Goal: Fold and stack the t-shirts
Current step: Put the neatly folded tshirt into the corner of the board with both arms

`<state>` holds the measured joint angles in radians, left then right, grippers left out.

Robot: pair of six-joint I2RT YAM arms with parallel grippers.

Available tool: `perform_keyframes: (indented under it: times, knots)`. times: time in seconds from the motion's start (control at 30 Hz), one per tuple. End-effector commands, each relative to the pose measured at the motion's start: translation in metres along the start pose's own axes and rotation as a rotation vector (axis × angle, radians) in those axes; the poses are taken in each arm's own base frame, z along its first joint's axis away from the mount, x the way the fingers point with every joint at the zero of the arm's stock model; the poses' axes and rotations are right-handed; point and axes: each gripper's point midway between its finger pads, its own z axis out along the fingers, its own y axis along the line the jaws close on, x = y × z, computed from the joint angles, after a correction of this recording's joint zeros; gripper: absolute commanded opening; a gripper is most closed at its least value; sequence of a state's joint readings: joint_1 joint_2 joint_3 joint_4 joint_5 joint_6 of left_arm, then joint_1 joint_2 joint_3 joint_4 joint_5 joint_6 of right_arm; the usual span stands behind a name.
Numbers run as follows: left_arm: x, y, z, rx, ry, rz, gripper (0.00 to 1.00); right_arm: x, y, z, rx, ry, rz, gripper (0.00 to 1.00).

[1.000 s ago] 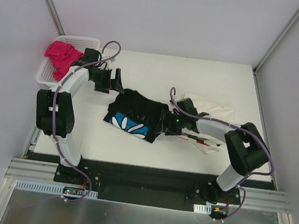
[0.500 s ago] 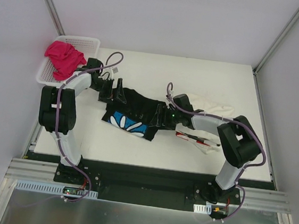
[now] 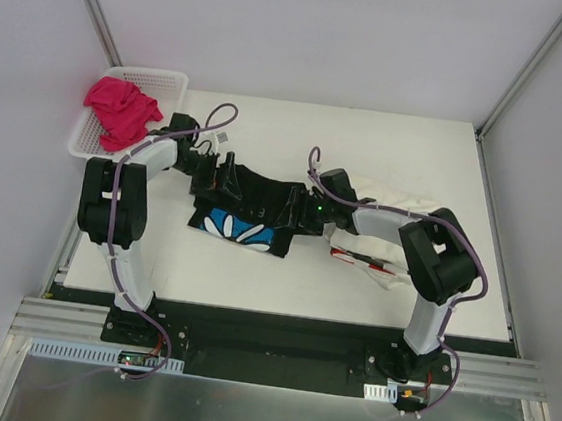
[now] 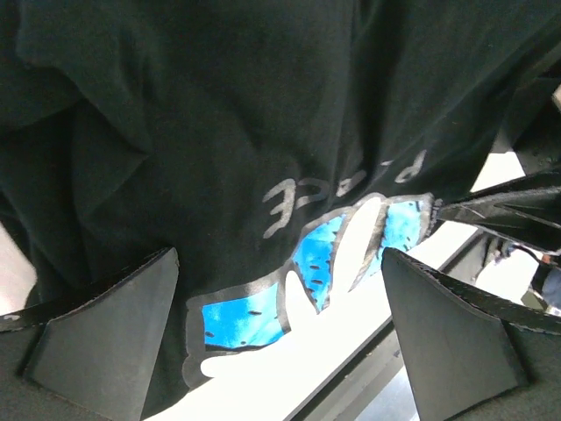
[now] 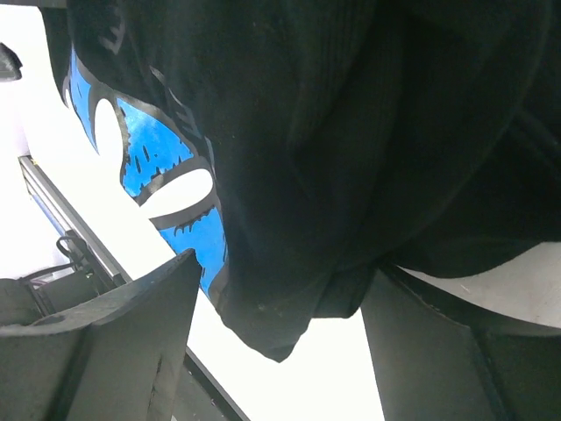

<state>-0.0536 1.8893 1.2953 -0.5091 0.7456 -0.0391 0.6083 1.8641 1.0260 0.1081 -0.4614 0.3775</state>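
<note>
Top view: the black t-shirt (image 3: 249,197) lies crumpled mid-table (image 3: 285,271), with its blue daisy patch (image 3: 239,231) at 7 o'clock. The left gripper (image 3: 226,177) is at its 10 o'clock edge and the right gripper (image 3: 291,212) at 3 o'clock.

Left wrist: the fingers (image 4: 105,333) are spread wide and grasp nothing. Grey lettering sits beside the patch.

Right wrist: the fingers (image 5: 114,342) are wide apart, with a black fold drooping between them.

Black tee (image 3: 257,200) cut off by both wrist views' edges, its grey lettering (image 4: 285,195) upside down in the left one, cream tee (image 3: 403,196) partly hidden under right arm (image 3: 385,225)
</note>
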Motion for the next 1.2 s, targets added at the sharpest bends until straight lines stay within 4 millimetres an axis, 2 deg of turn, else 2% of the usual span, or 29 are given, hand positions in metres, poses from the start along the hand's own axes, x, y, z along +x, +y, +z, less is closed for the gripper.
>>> perform_keyframes:
  times: [0.0, 0.1, 0.37, 0.7, 1.1, 1.17]
  knots:
    - [-0.019, 0.019, -0.030, -0.231, -0.071, 0.057, 0.99, 0.030, -0.056, 0.011, 0.184, 0.076, 0.049, 0.74]
    - [-0.031, 0.044, -0.055, -0.405, -0.140, 0.028, 0.99, 0.032, -0.059, 0.010, 0.184, 0.083, 0.058, 0.75]
    - [-0.051, 0.064, -0.071, -0.555, -0.215, 0.008, 0.99, 0.032, -0.062, 0.012, 0.171, 0.085, 0.074, 0.75]
    - [-0.024, 0.074, -0.031, -0.450, -0.110, -0.057, 0.99, 0.028, -0.076, 0.003, 0.185, 0.065, 0.113, 0.75]
    - [-0.017, 0.065, 0.000, -0.282, -0.072, -0.099, 0.99, 0.027, -0.083, 0.006, 0.174, 0.074, 0.151, 0.75]
    - [-0.016, 0.058, 0.006, -0.225, -0.068, -0.108, 0.99, 0.028, -0.085, 0.006, 0.177, 0.076, 0.155, 0.75]
